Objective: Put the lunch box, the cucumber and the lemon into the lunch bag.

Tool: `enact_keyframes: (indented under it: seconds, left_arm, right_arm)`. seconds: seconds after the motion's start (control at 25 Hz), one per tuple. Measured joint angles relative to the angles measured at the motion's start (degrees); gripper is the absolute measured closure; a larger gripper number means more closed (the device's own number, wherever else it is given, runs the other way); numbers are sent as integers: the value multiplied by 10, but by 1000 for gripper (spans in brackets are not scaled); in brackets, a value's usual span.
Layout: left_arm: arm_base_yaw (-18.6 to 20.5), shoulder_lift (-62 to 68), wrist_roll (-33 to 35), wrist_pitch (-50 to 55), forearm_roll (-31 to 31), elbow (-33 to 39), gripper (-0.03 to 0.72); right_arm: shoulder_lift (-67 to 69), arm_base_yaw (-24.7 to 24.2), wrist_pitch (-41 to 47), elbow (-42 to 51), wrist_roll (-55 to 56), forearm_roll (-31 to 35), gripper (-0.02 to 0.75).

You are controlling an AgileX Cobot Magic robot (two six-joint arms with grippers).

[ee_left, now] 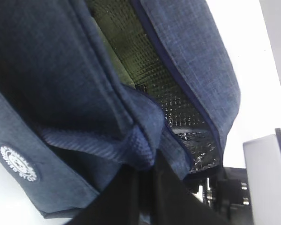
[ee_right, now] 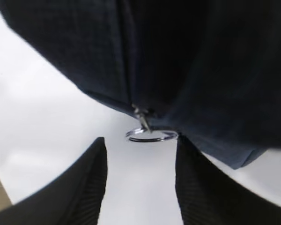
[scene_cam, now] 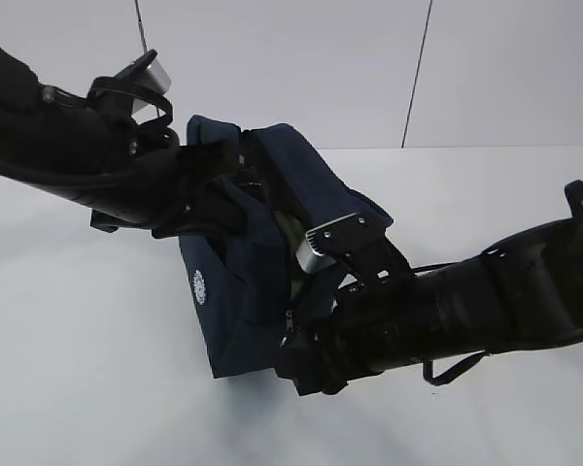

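Observation:
The navy lunch bag (scene_cam: 243, 282) stands mid-table with its top open and its silver lining (ee_left: 178, 108) showing. My left gripper (ee_left: 150, 171) is shut on a fold of fabric at the bag's upper rim (ee_left: 143, 150). A flat pale green surface inside the opening (scene_cam: 290, 233) looks like the lunch box lid (ee_left: 107, 51). My right gripper (ee_right: 139, 145) is open at the bag's lower front corner. The metal ring pull (ee_right: 151, 135) hangs level with its fingertips (ee_right: 96, 159), close to the right one, with nothing held. Cucumber and lemon are out of view.
The bag stands on a white table (scene_cam: 87, 388) with a pale wall behind it. My two arms meet across the bag, the left arm (scene_cam: 68, 146) from the upper left and the right arm (scene_cam: 486, 301) from the lower right. The right wrist's camera housing (ee_left: 267, 178) sits beside the bag.

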Motion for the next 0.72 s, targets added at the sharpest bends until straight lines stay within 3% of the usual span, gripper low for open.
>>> enact_keyframes:
  seconds: [0.72]
  left_arm:
    - [0, 0, 3, -3, 0, 0, 691]
  right_arm:
    - [1, 0, -67, -14, -39, 2, 373]
